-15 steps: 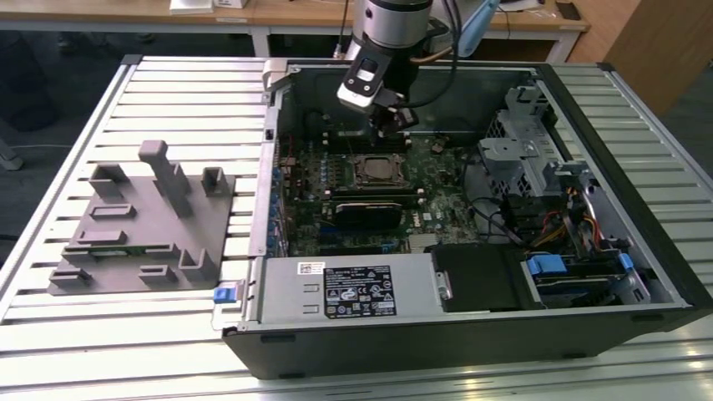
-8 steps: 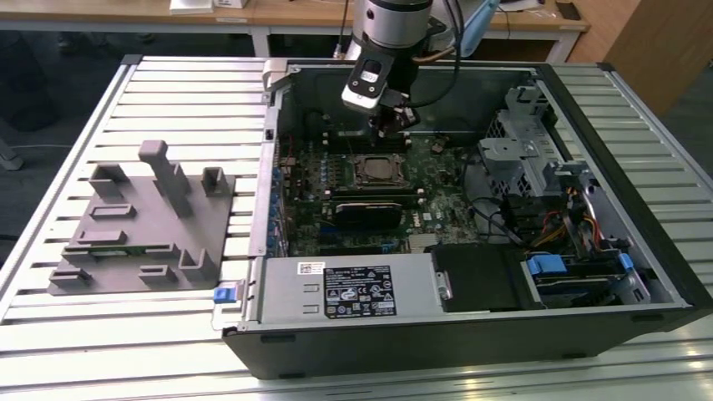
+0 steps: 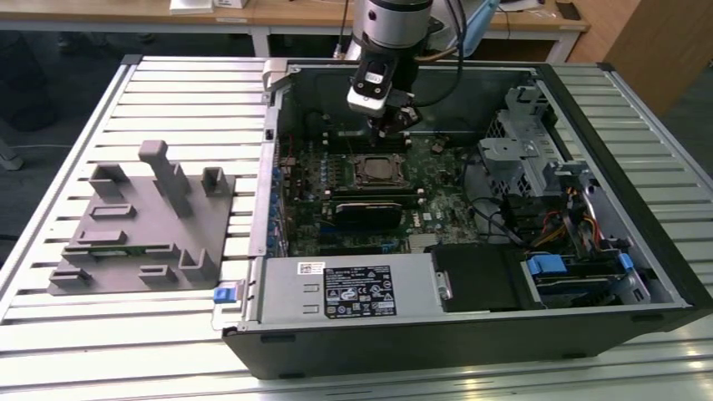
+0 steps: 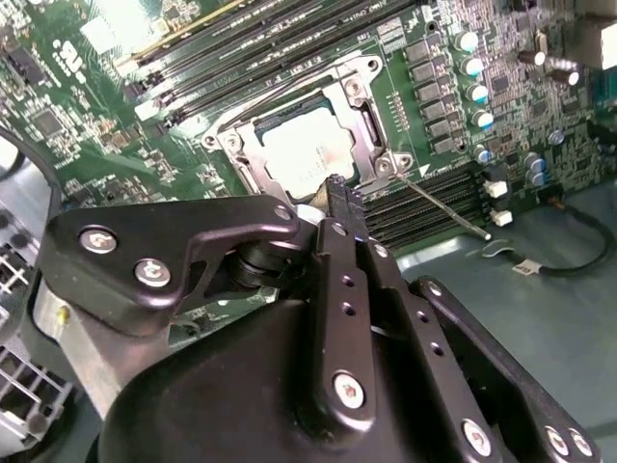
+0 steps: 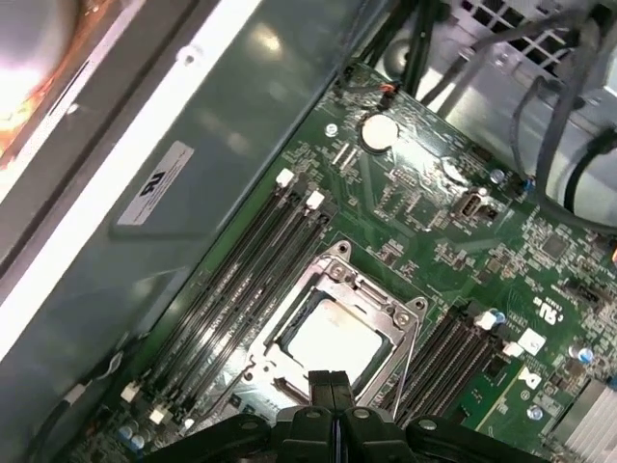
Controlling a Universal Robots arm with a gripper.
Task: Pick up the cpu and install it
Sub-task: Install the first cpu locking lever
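gripper (image 3: 392, 125): fingers (image 5: 321, 388) pressed together, nothing held, poised over the motherboard (image 3: 440, 205) | cpu (image 3: 376, 170): lies inside the socket frame (image 5: 371, 292), silvery top up, at 6 o'clock of the gripper in the exterior view | grey tray (image 3: 145, 230): at 9 o'clock of the computer case (image 3: 446, 351)

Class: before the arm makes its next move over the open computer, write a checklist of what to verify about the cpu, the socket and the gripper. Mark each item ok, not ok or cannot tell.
1. The cpu lies inside the socket frame: ok.
2. The cpu is seated flat and fully down: cannot tell.
3. The gripper is shut and holds nothing: ok.
4. In the exterior view the gripper hangs above the socket frame, apart from the cpu: ok.
5. The socket lever is latched: cannot tell.
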